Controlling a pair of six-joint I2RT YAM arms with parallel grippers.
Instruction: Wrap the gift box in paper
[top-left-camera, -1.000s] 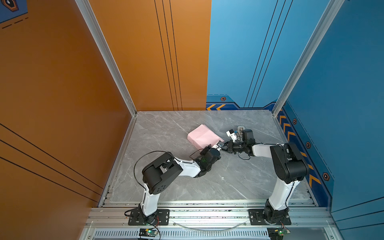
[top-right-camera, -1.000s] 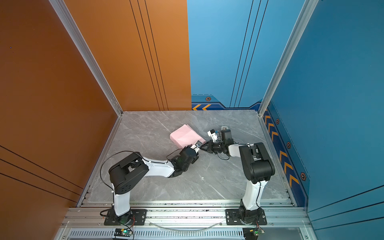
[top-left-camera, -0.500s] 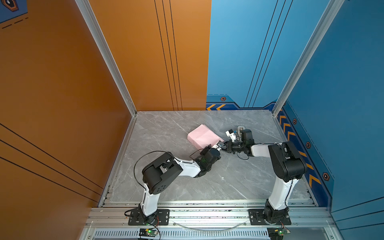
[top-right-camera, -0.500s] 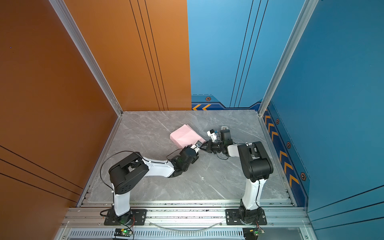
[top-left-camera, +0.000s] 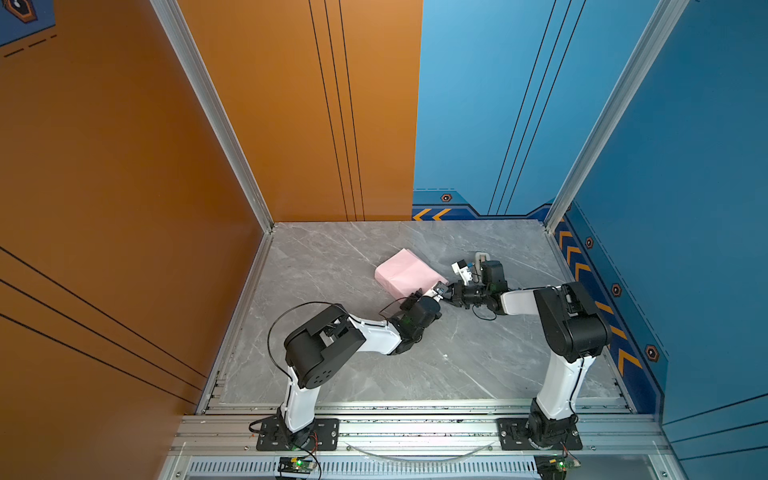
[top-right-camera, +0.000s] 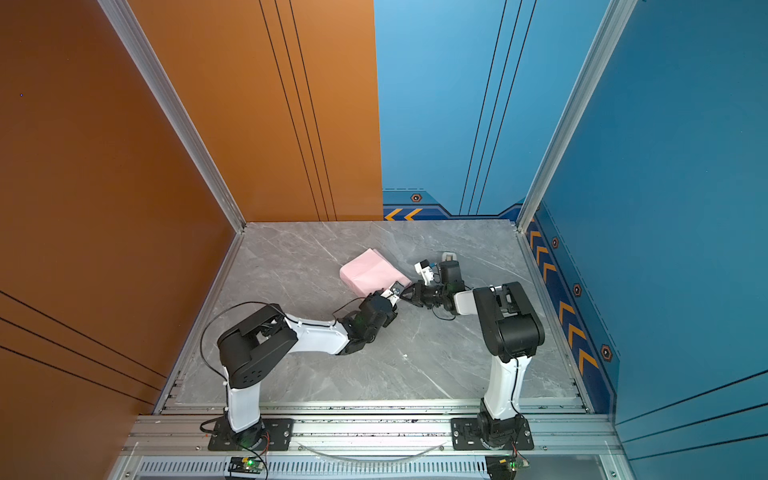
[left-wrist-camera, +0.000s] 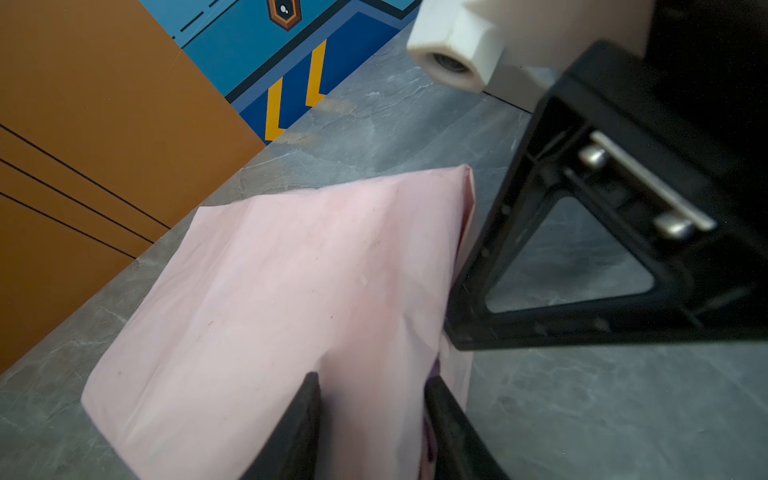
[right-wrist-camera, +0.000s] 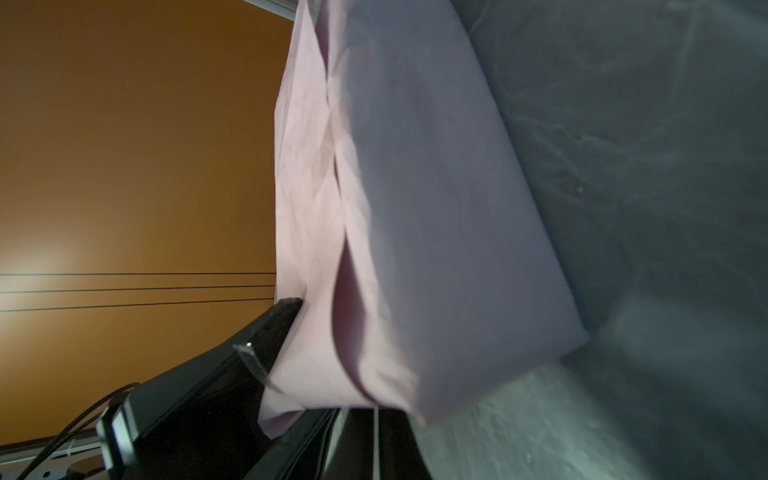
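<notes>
Paper (top-left-camera: 405, 272) lies unmoved; left gripper (left-wrist-camera: 374, 415) still pinches its fold; right gripper (top-left-camera: 449, 292) is nearly shut

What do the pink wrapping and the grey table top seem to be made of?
The paper: thin matte paper, pale pink outside, lilac inside a fold; fine creases and sharp folds show it. The table: probably stone or a stone-look laminate, grey with pale veins and a soft sheen.
</notes>
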